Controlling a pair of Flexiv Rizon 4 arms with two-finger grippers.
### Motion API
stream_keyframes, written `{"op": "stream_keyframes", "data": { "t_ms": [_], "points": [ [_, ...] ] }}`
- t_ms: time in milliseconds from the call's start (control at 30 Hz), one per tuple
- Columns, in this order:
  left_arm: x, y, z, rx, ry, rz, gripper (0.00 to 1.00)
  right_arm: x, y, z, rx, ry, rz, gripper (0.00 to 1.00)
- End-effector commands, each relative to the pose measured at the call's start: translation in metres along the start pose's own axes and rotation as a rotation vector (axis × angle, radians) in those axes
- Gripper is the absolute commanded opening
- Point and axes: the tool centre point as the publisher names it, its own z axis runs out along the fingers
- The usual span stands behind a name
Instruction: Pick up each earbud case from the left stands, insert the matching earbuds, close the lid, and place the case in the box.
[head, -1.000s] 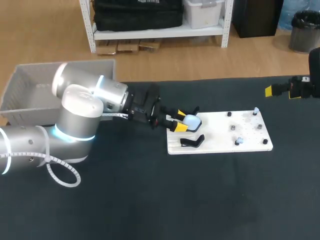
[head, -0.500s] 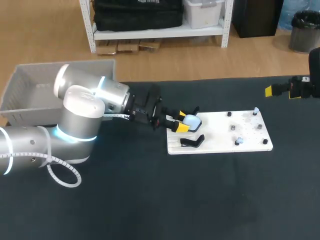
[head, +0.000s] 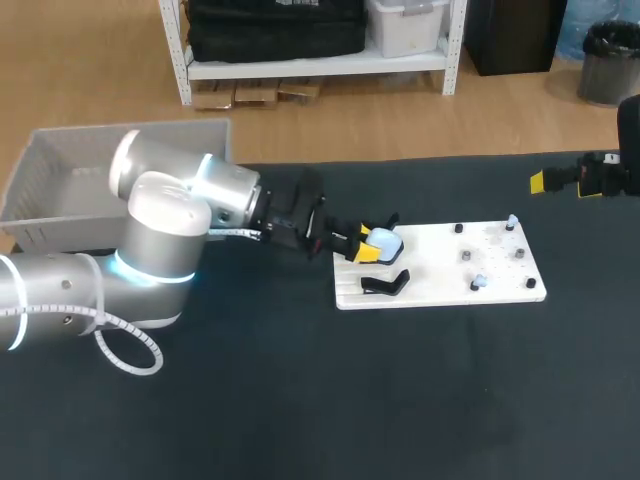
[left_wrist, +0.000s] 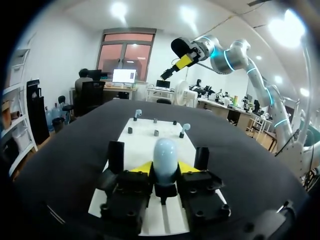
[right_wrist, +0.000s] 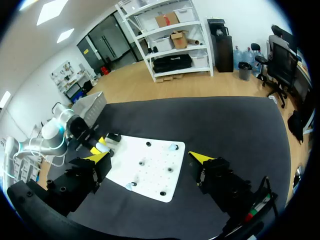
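Left claw grips the pale earbud case squarely between its yellow tips.

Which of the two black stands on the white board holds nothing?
The front stand is bare. The rear stand sits right by the pale blue case clamped in the left gripper.

The board lies on the counter, right of middle, and the box is at the far left corner. The earbud case is at the board's left end, between the fingers of the left pincer. The earbuds are toward its right end.
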Motion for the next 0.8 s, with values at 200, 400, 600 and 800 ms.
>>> {"op": "stream_keyframes", "data": {
  "t_ms": [200,400,600,800],
  "points": [
    [-0.029,-0.028,-0.028,-0.039,-0.073,0.070,0.00,0.000,-0.001,0.000,-0.004,0.001,-0.001,1.00],
    [-0.054,-0.041,-0.028,-0.039,-0.119,0.105,0.00,0.000,-0.001,0.000,-0.004,0.001,-0.001,1.00],
    [-0.060,-0.044,-0.030,-0.032,-0.130,0.106,0.00,0.000,-0.001,0.000,-0.004,0.001,-0.001,1.00],
    [-0.060,-0.044,-0.030,-0.032,-0.130,0.106,0.00,0.000,-0.001,0.000,-0.004,0.001,-0.001,1.00]
  ]
}}
